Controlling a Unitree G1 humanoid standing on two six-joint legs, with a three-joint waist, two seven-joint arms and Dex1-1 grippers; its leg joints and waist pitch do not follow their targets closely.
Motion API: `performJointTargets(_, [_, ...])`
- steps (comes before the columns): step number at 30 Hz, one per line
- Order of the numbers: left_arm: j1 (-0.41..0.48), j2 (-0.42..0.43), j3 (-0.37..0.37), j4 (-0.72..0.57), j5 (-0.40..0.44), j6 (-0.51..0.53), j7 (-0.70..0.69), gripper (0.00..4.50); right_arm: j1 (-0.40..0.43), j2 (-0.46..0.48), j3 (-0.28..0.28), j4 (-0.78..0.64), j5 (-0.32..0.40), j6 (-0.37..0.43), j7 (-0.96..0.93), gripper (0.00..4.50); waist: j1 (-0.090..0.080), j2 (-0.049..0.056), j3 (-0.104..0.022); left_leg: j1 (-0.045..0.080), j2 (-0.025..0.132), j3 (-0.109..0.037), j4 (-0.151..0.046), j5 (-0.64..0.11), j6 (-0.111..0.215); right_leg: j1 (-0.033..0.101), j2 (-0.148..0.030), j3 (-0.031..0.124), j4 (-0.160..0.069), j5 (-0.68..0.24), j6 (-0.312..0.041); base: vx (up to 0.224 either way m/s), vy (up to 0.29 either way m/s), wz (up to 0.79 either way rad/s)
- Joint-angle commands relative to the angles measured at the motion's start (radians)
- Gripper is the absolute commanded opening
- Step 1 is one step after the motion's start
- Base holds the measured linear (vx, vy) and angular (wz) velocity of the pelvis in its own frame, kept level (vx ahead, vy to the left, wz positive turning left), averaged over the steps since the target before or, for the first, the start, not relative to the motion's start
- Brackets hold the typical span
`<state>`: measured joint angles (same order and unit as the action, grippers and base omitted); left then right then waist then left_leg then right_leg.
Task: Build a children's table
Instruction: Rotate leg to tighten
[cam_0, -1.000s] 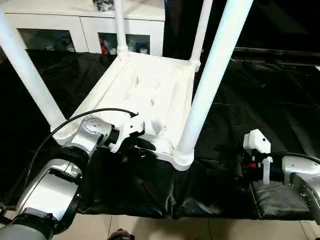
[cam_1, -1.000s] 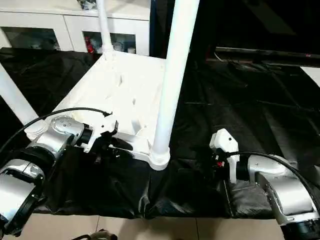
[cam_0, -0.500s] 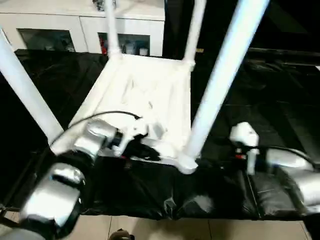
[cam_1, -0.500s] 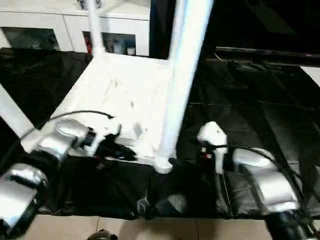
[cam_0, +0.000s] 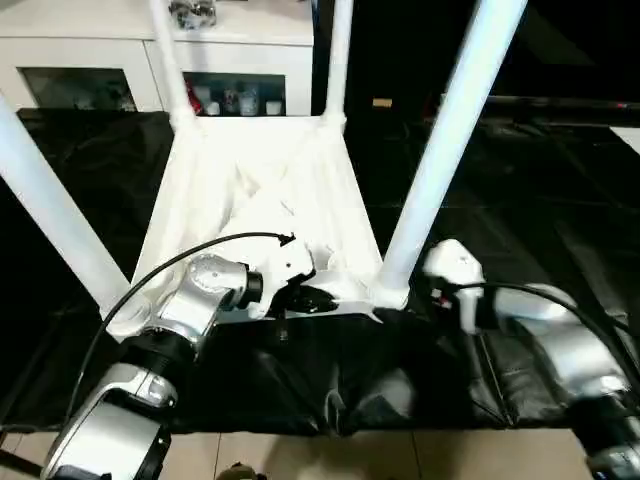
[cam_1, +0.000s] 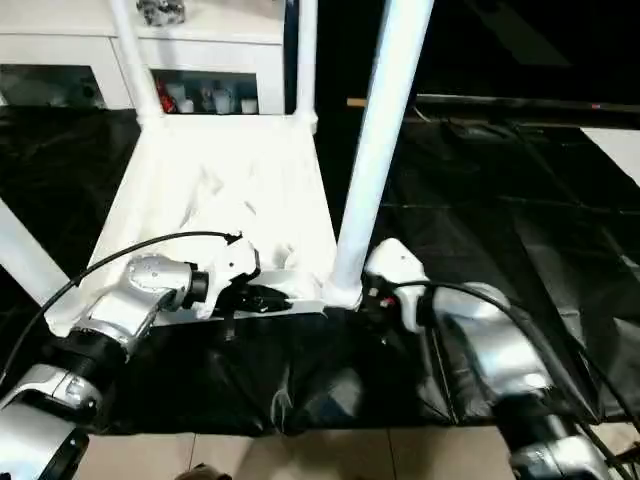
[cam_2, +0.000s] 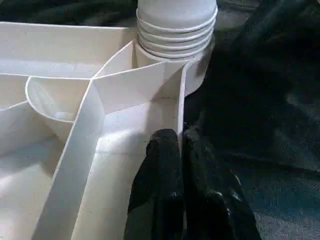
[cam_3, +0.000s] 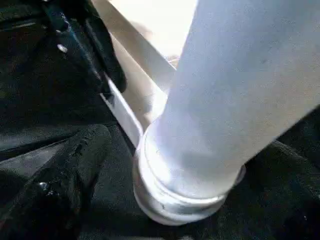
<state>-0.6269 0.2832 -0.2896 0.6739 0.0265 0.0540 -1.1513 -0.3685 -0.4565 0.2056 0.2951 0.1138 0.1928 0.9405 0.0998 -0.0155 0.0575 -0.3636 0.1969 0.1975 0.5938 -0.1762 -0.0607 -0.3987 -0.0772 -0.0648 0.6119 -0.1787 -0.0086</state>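
The children's table (cam_0: 270, 190) lies upside down on the black cover, white, with all its legs standing up. My left gripper (cam_2: 181, 142) is shut on the near rim (cam_2: 180, 100) of the top, one black finger on each side of the thin wall, just short of the near right corner socket (cam_2: 175, 35). The near right leg (cam_0: 440, 140) rises from that socket. At the foot of this leg my right gripper (cam_1: 372, 303) stands open. One of its fingers (cam_3: 65, 185) lies just beside the ribbed leg base (cam_3: 185, 195); the other is hidden.
A black cover (cam_0: 540, 180) drapes the work table, whose front edge (cam_0: 400, 440) runs just below my arms, with floor tiles under it. A white cabinet (cam_0: 100, 60) stands behind. The near left leg (cam_0: 50, 210) rises close to my left forearm. A black cable (cam_0: 180, 255) loops over my left wrist.
The camera has shifted. My right gripper has moved left across the cover up to the near right leg's base. My left gripper's fingers have closed on the rim.
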Motion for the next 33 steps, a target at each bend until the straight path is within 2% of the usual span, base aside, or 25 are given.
performJointTargets(1, [0.025, -0.015, -0.002, 0.008, -0.012, 0.023, 0.017, 0.03, -0.021, -0.001, 0.006, 0.014, -0.004, -0.006, 0.003, 4.5, 0.002, -0.014, -0.066, 0.012, 0.038, -0.022, -0.069, -0.229, 0.031, 0.039, -0.074, 0.046, -0.084, -0.317, -0.179, 0.0, 0.0, 0.0])
performJointTargets(2, [0.028, -0.014, -0.006, -0.013, -0.014, 0.033, 0.004, 0.0, -0.035, 0.01, 0.008, 0.044, -0.007, -0.021, 0.006, 4.23, 0.002, -0.012, -0.067, 0.01, 0.038, -0.022, -0.069, -0.217, 0.035, 0.041, -0.074, 0.046, -0.08, -0.285, -0.19, 0.0, 0.0, 0.0])
performJointTargets(4, [0.031, -0.012, -0.008, -0.028, -0.016, 0.044, -0.002, 0.0, -0.045, 0.018, 0.007, 0.067, -0.009, -0.034, 0.009, 4.17, 0.003, -0.012, -0.068, 0.011, 0.038, -0.02, -0.067, -0.209, 0.039, 0.042, -0.074, 0.046, -0.079, -0.266, -0.195, 0.0, 0.0, 0.0])
performJointTargets(5, [0.033, -0.011, -0.008, -0.036, -0.016, 0.052, -0.003, 0.0, -0.05, 0.02, 0.008, 0.079, -0.008, -0.039, 0.011, 3.97, 0.001, -0.01, -0.068, 0.007, 0.038, -0.021, -0.068, -0.201, 0.04, 0.044, -0.074, 0.046, -0.076, -0.248, -0.202, 0.0, 0.0, 0.0])
performJointTargets(7, [0.034, -0.009, -0.008, -0.045, -0.022, 0.065, -0.015, 0.0, -0.061, 0.03, 0.001, 0.101, 0.006, -0.044, 0.02, 3.81, 0.0, -0.008, -0.068, 0.008, 0.037, -0.02, -0.067, -0.201, 0.043, 0.043, -0.072, 0.045, -0.076, -0.233, -0.209, 0.0, 0.0, 0.0])
performJointTargets(9, [0.033, -0.006, -0.008, -0.046, -0.026, 0.071, -0.026, 0.0, -0.067, 0.037, -0.005, 0.112, 0.015, -0.043, 0.027, 3.74, -0.002, -0.007, -0.068, 0.008, 0.036, -0.02, -0.067, -0.211, 0.041, 0.044, -0.071, 0.044, -0.076, -0.239, -0.213, 0.0, 0.0, 0.0])
performJointTargets(17, [0.028, 0.001, -0.003, -0.049, -0.029, 0.087, -0.035, 0.0, -0.086, 0.057, -0.012, 0.178, 0.022, -0.062, 0.047, 2.98, -0.006, -0.008, -0.067, 0.008, 0.036, -0.02, -0.068, -0.216, 0.04, 0.045, -0.073, 0.045, -0.078, -0.259, -0.211, 0.0, 0.0, 0.0])
performJointTargets(20, [0.028, 0.004, -0.003, -0.053, -0.032, 0.095, -0.041, 0.0, -0.096, 0.065, -0.015, 0.196, 0.026, -0.067, 0.054, 2.78, -0.007, -0.008, -0.067, 0.009, 0.037, -0.02, -0.068, -0.22, 0.04, 0.044, -0.072, 0.044, -0.079, -0.26, -0.213, 0.0, 0.0, 0.0])
performJointTargets(27, [0.027, 0.0, 0.007, -0.048, -0.036, 0.111, -0.03, 0.0, -0.1, 0.089, -0.021, 0.234, 0.035, -0.078, 0.055, 2.74, -0.01, -0.008, -0.066, 0.008, 0.036, -0.021, -0.069, -0.227, 0.039, 0.045, -0.072, 0.044, -0.08, -0.274, -0.213, 0.0, 0.0, 0.0])
performJointTargets(29, [0.008, -0.042, 0.021, -0.025, -0.015, 0.129, 0.079, 0.0, -0.101, 0.145, -0.047, 0.275, 0.013, -0.077, -0.07, 2.74, -0.012, -0.011, -0.065, 0.01, 0.037, -0.02, -0.07, -0.234, 0.034, 0.041, -0.073, 0.045, -0.082, -0.295, -0.208, 0.0, 0.0, 0.0])
performJointTargets(30, [-0.003, -0.066, 0.026, -0.013, -0.003, 0.134, 0.139, 0.0, -0.103, 0.173, -0.055, 0.291, -0.002, -0.079, -0.139, 2.74, -0.016, -0.01, -0.063, 0.012, 0.036, -0.021, -0.071, -0.249, 0.023, 0.038, -0.073, 0.044, -0.087, -0.331, -0.202, 0.0, 0.0, 0.0])
performJointTargets(32, [-0.018, -0.111, 0.037, 0.002, 0.004, 0.15, 0.224, 0.0, -0.107, 0.22, -0.067, 0.312, -0.019, -0.076, -0.243, 2.74, -0.021, -0.014, -0.061, 0.014, 0.034, -0.023, -0.073, -0.264, 0.005, 0.036, -0.073, 0.042, -0.094, -0.395, -0.179, 0.0, 0.0, 0.0])
performJointTargets(33, [-0.019, -0.113, 0.038, 0.003, 0.004, 0.151, 0.226, 0.0, -0.108, 0.221, -0.068, 0.313, -0.02, -0.076, -0.246, 2.74, -0.021, -0.015, -0.06, 0.014, 0.032, -0.024, -0.073, -0.273, 0.006, 0.037, -0.074, 0.041, -0.097, -0.414, -0.171, 0.0, 0.0, 0.0])
